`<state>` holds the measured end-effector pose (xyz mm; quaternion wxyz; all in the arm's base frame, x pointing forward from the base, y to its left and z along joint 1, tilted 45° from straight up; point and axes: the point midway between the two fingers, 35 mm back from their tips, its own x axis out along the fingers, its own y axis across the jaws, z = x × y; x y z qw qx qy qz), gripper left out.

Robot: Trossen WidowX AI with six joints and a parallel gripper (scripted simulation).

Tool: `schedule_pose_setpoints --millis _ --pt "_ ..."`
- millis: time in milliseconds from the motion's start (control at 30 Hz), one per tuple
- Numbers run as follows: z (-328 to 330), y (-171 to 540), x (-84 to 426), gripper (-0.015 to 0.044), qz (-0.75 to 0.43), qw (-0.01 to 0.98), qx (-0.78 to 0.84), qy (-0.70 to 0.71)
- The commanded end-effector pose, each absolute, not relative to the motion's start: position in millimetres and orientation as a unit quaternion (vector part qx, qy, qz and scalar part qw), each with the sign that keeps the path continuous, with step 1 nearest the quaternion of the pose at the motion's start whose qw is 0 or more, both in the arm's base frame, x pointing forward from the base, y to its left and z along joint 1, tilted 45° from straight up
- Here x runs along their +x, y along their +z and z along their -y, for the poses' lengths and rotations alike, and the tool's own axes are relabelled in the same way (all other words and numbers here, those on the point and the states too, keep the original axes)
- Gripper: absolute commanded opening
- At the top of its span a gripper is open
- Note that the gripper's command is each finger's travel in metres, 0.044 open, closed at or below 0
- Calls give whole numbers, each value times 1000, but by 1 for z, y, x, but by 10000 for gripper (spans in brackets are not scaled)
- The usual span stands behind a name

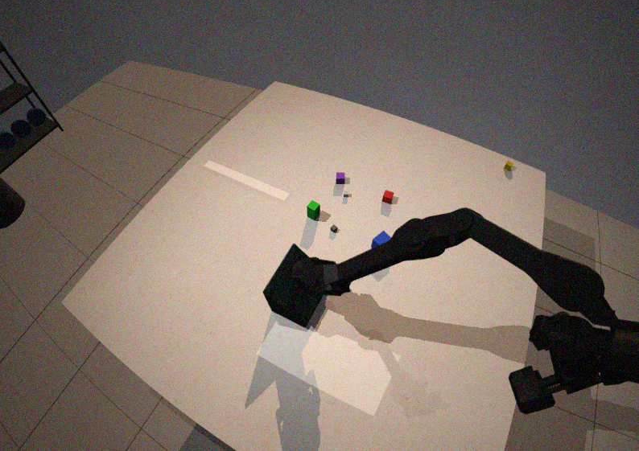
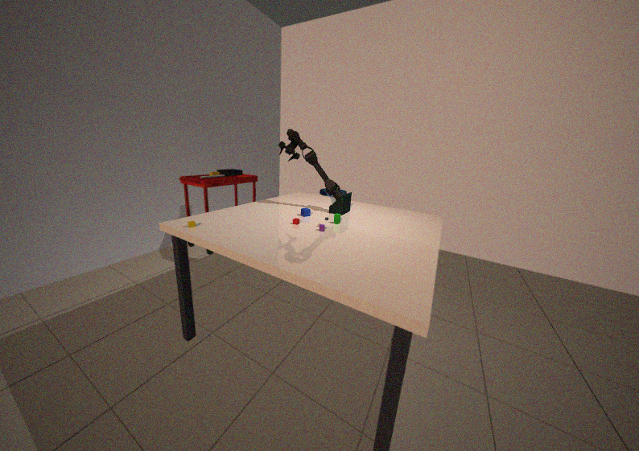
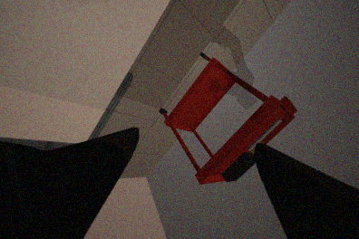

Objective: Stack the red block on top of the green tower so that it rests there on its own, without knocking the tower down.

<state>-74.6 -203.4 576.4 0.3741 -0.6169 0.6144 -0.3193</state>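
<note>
The pincer (image 2: 286, 149) hangs wide apart, high off the surface (image 2: 360, 260), nothing between its fingers. Around the red block (image 1: 387, 196) there is open room on every side: purple block (image 1: 340, 177) at ten o'clock, blue block (image 1: 381, 239) at six, both apart from it. Two small dark bits (image 1: 333, 227) lie between it and the green tower (image 1: 313, 209).

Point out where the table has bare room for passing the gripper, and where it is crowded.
Bare stretches: between the yellow block and the red block, and left of the green tower beyond the pale strip. Crowded: the cluster of green tower, purple block, red block and blue block.
</note>
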Motion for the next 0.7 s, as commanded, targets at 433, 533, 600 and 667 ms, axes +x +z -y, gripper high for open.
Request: schedule_pose_setpoints --millis 433,533,600,667 --pt "258 542 -64 440 -536 526 -557 -355" --pt "271 532 -56 440 -518 559 -539 -357" --pt "279 526 -50 440 -507 581 -527 -357" --pt "288 519 -43 440 -497 603 -513 -356"
